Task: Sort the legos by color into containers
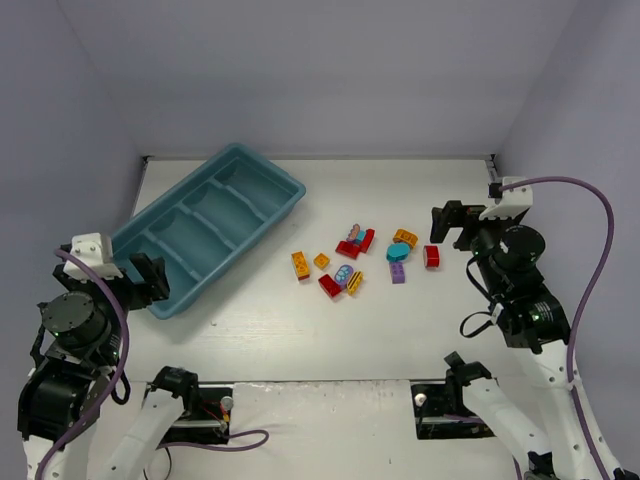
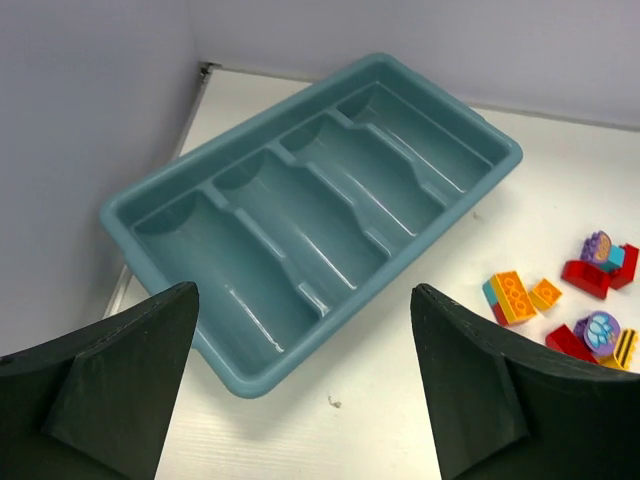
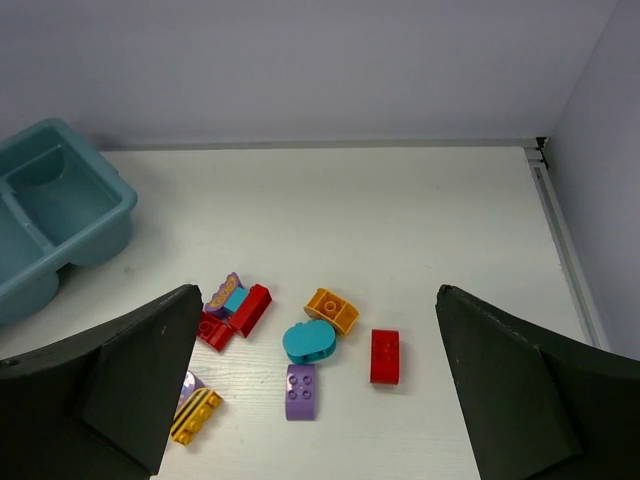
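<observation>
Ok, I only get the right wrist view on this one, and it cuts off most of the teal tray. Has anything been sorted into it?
Observer: No. The left wrist view shows the whole tray, and its four compartments hold nothing.
Reviewer: Anything loose that my view hides?
Observer: Yes, a larger orange brick and a smaller orange brick lie side by side, closer to the tray than the rest of the pile.
Reviewer: And the other arm?
Observer: The left pincer stands open and empty, aimed at the tray's near end.
</observation>
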`<action>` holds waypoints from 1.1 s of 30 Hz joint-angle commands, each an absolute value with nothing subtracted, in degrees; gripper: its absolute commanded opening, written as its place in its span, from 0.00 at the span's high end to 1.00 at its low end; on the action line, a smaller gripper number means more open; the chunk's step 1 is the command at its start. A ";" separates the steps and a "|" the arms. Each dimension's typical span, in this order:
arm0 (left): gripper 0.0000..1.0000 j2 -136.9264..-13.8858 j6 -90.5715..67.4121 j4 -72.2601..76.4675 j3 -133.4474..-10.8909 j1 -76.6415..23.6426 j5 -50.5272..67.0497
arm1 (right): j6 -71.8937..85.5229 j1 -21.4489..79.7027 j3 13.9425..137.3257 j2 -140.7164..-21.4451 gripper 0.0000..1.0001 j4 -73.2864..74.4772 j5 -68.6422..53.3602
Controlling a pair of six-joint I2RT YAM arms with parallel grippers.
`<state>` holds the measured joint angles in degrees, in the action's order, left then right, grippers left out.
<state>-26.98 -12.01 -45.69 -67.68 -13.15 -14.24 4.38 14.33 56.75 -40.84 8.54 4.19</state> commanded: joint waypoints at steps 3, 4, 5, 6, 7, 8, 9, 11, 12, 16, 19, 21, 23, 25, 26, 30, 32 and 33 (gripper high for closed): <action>0.20 -31.36 -13.27 -46.23 -68.91 -12.74 -8.71 | 7.72 14.33 56.95 -41.75 0.00 5.27 7.72; 0.20 -32.59 -13.79 -46.67 -69.86 -12.74 -6.53 | 8.87 14.33 56.61 -41.92 0.00 5.36 8.95; 0.20 -34.26 -14.41 -47.98 -70.83 -12.74 -5.63 | 9.75 14.33 56.34 -42.10 0.00 5.45 9.92; 0.20 -37.93 -15.02 -48.34 -72.58 -12.74 -4.58 | 10.45 14.33 56.08 -42.36 0.00 5.62 10.80; 0.20 -39.71 -15.90 -48.43 -73.29 -12.74 -3.27 | 10.89 14.33 55.99 -42.97 0.00 5.71 10.90; 0.20 -41.47 -16.60 -47.82 -73.74 -13.09 -0.99 | 11.16 14.33 55.99 -43.50 0.00 5.97 10.81; 0.20 -44.88 -17.22 -47.20 -74.00 -13.27 -0.10 | 11.51 14.33 56.07 -43.85 0.00 6.15 10.38; 0.20 -48.32 -19.50 -45.01 -74.88 -14.32 2.96 | 12.30 14.33 56.69 -45.70 0.00 6.94 10.28; 0.20 -51.91 -20.29 -44.39 -75.32 -15.02 3.86 | 12.65 14.33 56.95 -46.31 0.00 7.38 10.20; 0.20 -61.94 -20.66 -42.10 -79.09 -23.45 2.73 | 13.80 14.33 58.45 -50.26 0.00 9.49 7.66; 0.20 -70.64 -18.91 -40.35 -82.70 -31.10 -1.04 | 14.41 14.33 58.80 -51.94 0.00 10.19 5.63; 0.20 -76.78 -18.28 -37.63 -84.54 -34.61 -1.32 | 14.76 14.33 59.06 -53.35 0.00 10.28 3.61; 0.20 -82.49 -18.63 -34.38 -85.34 -35.68 0.00 | 15.03 14.33 59.32 -54.84 0.00 10.63 2.90; 0.22 -86.29 -19.07 -32.88 -87.18 -36.91 1.49 | 15.21 14.33 59.76 -55.72 0.00 11.07 2.29; 0.23 -90.14 -19.07 -32.61 -87.97 -37.35 1.49 | 15.29 14.33 59.94 -55.72 0.00 11.16 1.68; 0.28 -99.30 -19.07 -32.26 -93.33 -39.20 1.93 | 15.29 14.33 59.33 -55.37 0.00 12.04 0.88; 0.28 -103.79 -19.25 -32.43 -95.00 -39.90 2.81 | 15.21 14.33 59.06 -55.02 0.00 12.65 0.79; 0.28 -105.10 -19.34 -32.26 -96.05 -40.08 3.07 | 15.29 14.24 58.80 -54.58 0.00 13.00 0.62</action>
